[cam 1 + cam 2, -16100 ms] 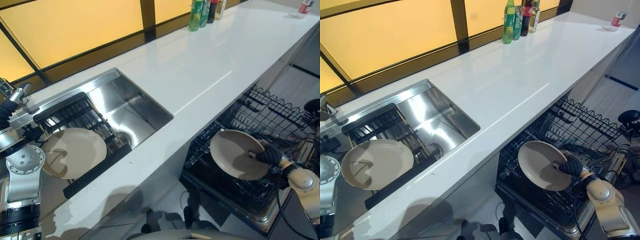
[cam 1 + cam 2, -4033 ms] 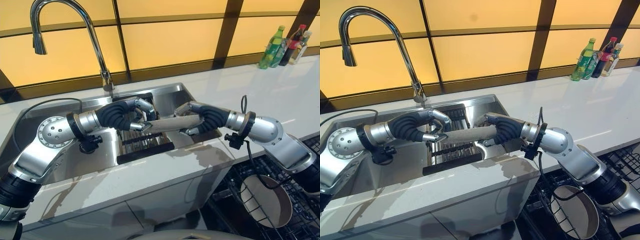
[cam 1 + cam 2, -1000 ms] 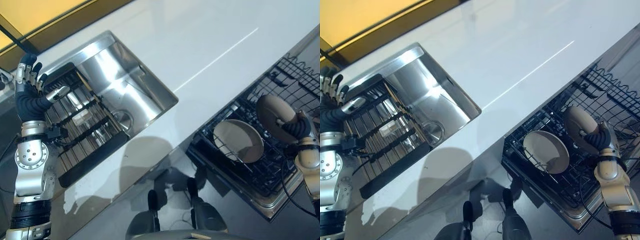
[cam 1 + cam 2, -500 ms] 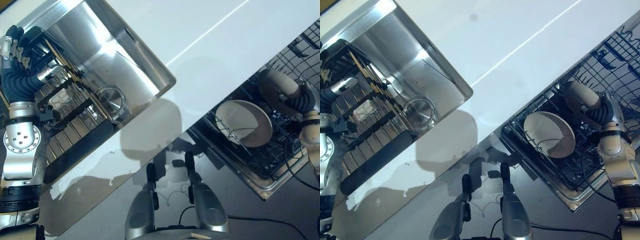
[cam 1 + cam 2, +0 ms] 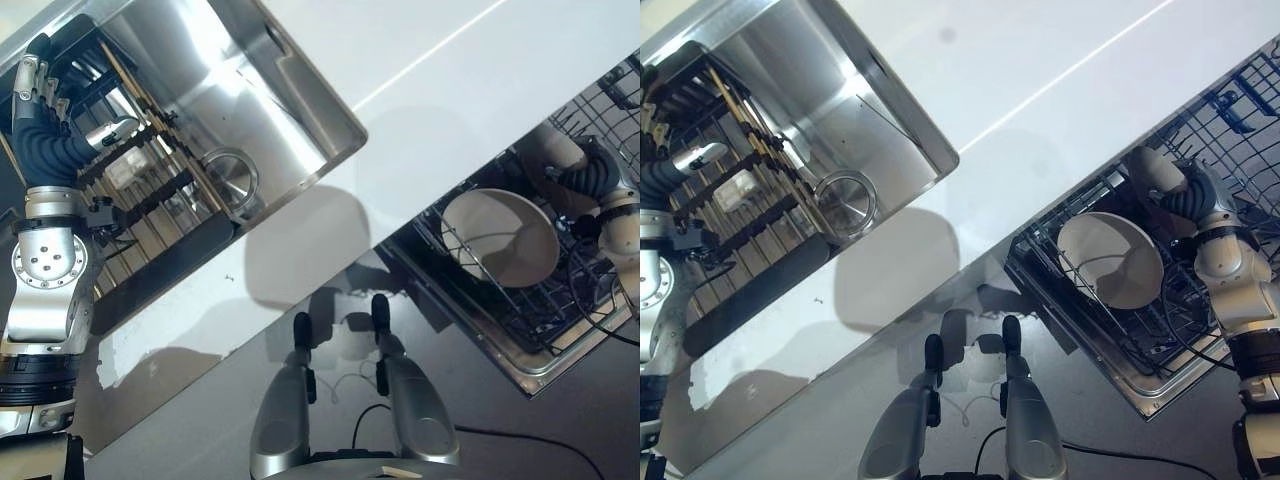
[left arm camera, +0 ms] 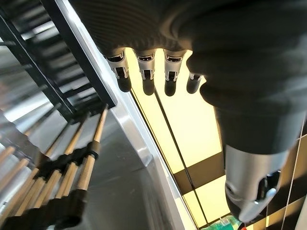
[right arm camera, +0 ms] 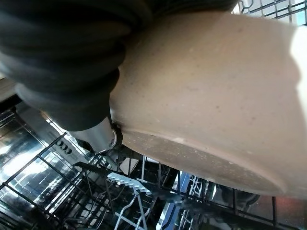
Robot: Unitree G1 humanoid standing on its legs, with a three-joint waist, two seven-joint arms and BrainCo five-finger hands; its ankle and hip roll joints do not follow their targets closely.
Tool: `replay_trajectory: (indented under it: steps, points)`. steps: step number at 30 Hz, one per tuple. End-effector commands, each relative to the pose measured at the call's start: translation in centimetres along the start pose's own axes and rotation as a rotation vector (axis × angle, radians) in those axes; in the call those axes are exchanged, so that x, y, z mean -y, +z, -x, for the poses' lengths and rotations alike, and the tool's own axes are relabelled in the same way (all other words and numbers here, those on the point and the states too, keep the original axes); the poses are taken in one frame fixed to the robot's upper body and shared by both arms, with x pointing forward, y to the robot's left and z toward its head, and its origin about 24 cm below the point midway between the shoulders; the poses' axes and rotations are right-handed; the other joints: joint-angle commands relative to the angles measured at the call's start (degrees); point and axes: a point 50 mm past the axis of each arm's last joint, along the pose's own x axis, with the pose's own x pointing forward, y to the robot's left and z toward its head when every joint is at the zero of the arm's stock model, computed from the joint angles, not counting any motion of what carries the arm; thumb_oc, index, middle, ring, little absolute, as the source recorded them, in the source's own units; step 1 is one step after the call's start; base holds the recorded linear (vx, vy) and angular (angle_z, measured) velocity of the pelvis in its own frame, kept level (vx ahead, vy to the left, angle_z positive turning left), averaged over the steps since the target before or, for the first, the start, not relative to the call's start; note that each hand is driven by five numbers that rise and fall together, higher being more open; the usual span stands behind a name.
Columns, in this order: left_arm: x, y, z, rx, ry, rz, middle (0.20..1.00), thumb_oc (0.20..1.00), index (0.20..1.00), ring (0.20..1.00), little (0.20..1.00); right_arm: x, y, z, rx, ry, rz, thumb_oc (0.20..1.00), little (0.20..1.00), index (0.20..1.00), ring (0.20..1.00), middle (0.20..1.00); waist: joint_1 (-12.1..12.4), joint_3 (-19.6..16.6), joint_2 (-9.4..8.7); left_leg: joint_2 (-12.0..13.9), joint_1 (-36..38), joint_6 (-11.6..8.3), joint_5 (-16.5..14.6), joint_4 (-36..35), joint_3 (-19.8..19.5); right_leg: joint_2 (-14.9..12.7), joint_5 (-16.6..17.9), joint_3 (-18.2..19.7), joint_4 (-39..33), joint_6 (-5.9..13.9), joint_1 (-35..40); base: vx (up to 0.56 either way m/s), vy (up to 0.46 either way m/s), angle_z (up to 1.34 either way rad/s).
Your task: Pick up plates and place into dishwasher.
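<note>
Item 1: beige plate (image 5: 1152,172), right of frame, clamped in my right hand (image 5: 1192,200), fingers curled round its rim to steer it over the dishwasher rack (image 5: 1120,340).
Item 2: racked plate (image 5: 1110,260), standing beside it.
Item 3: left hand (image 5: 40,125), upper left above the sink rack (image 5: 140,190), fingers straight, idle.

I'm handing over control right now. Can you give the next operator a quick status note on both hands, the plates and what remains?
Right hand: shut on a beige plate, held over the dishwasher rack.
Left hand: open, empty, raised above the sink rack.
Done: one plate stands on edge in the dishwasher rack.
Left: seat the held plate in a slot behind it and release. The sink rack holds no plate now.
</note>
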Motion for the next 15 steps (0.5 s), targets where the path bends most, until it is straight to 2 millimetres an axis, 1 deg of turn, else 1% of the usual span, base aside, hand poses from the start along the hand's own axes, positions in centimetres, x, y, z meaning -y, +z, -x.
replay_trajectory:
  steps: [1,5,11,15]
  points:
    - [-0.3,2.4,-2.1,0.111,0.021,-0.012,1.000,1.000,1.000,1.000,1.000,-2.7,-5.2,1.3,-0.258,0.107,0.043,0.200,0.200,0.200,0.200,0.200,1.57,1.22,1.84,-1.32,-6.53,1.79,5.27,0.23,-3.51,-0.20,-6.79,-4.90,7.92,0.22,-2.47,-0.03,0.007,0.03]
    - [0.0,2.6,-2.4,0.116,0.015,0.002,1.000,1.000,1.000,1.000,1.000,-3.1,-5.5,1.2,-0.279,0.115,0.032,0.200,0.200,0.200,0.200,0.200,1.80,1.15,2.25,-1.63,-7.00,1.83,5.33,0.53,-3.38,-0.40,-6.68,-5.17,8.10,0.26,-2.87,-0.03,0.003,-0.04]
    - [0.0,2.5,-2.5,0.107,0.009,0.001,1.000,1.000,1.000,1.000,1.000,-3.3,-5.3,1.3,-0.260,0.088,0.033,0.200,0.200,0.200,0.200,0.200,1.75,0.75,1.65,-1.63,-6.97,1.89,5.16,0.99,-3.27,-0.35,-6.20,-5.22,7.87,0.37,-2.60,-0.01,-0.014,0.04]
    - [-0.3,2.0,-2.1,0.083,0.021,-0.002,1.000,1.000,1.000,1.000,1.000,-1.4,-2.6,0.5,-0.133,-0.037,-0.017,0.200,0.200,0.200,0.200,0.200,1.16,0.26,0.92,-1.61,-6.53,2.07,4.81,1.63,-3.27,-0.07,-6.07,-5.05,8.35,0.38,-2.34,0.01,-0.008,0.07]
